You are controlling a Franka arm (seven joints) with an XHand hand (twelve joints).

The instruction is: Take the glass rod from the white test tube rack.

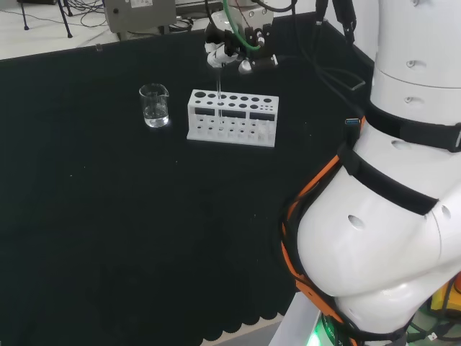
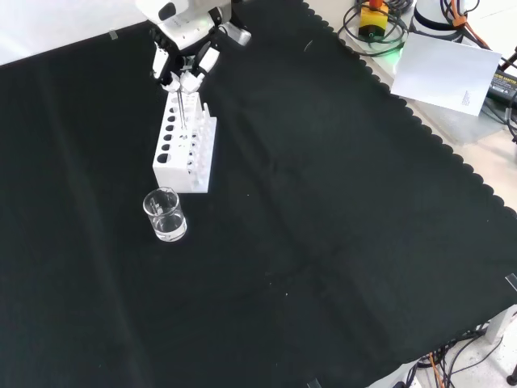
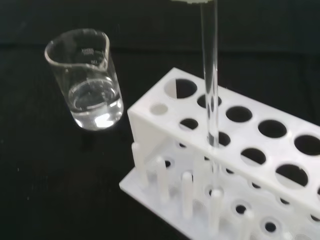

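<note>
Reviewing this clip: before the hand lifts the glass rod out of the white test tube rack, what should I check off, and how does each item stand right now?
1. Hand closed on the top of the glass rod: ok, fingers meet at it in the front view.
2. Rod upright in its hole: ok.
3. Rod's lower end out of the white test tube rack: not ok, it passes through a hole.
4. Other rack holes without tubes that could snag: ok.
5. Beaker apart from the rack: ok.
6. Rod undamaged: cannot tell.
</note>
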